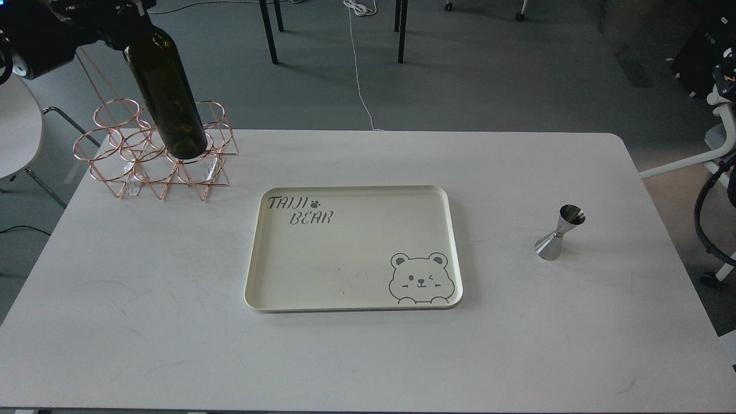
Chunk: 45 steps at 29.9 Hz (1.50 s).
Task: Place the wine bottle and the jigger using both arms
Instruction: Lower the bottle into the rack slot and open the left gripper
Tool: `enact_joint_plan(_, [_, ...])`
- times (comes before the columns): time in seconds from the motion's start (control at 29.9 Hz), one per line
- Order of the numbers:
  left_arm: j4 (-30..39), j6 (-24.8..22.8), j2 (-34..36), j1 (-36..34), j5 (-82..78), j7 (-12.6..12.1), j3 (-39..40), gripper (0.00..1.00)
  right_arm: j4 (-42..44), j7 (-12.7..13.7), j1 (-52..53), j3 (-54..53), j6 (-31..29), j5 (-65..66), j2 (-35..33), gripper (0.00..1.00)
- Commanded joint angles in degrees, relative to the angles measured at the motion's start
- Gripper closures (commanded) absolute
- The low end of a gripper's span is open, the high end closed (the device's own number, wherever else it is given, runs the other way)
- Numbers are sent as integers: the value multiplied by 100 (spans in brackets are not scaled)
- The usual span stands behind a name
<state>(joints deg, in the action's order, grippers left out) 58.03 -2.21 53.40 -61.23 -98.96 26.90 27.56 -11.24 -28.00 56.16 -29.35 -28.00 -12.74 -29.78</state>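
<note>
White table (172, 345) carries all. Cream tray (345, 201) at centre, nothing on it: neither placement done, by my judgement. Copper rack (109, 172) far left. Bottle (167, 92) tilted, base over rack ring, neck hidden under left gripper (123, 26); fingers dark, opening not readable, probably holding bottle. Jigger (559, 233) upright, right of tray, untouched. Right gripper not visible.
</note>
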Motion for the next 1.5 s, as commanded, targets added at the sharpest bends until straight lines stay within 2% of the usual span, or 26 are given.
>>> enact_joint_plan(0.0, [-72, 1, -49, -3, 0, 0, -5, 90, -1, 0, 0, 0, 0, -1, -1, 2])
enact_joint_plan(0.43, [-133, 10, -208, 67, -9, -18, -49, 90, -1, 0, 0, 0, 0, -9, 8, 2])
enact_joint_plan(0.77, [-775, 229, -550, 85, 44, 35, -338, 88, -1, 0, -9, 0, 0, -1, 8, 2])
enact_joint_plan(1.04, [-837, 309, -612, 94, 79, 26, -541, 87, -1, 0, -26, 8, 0, -1, 7, 2])
enact_joint_plan(1.47, [-846, 441, -735, 234, 79, 17, -541, 78, -1, 0, -70, 8, 0, -1, 7, 2])
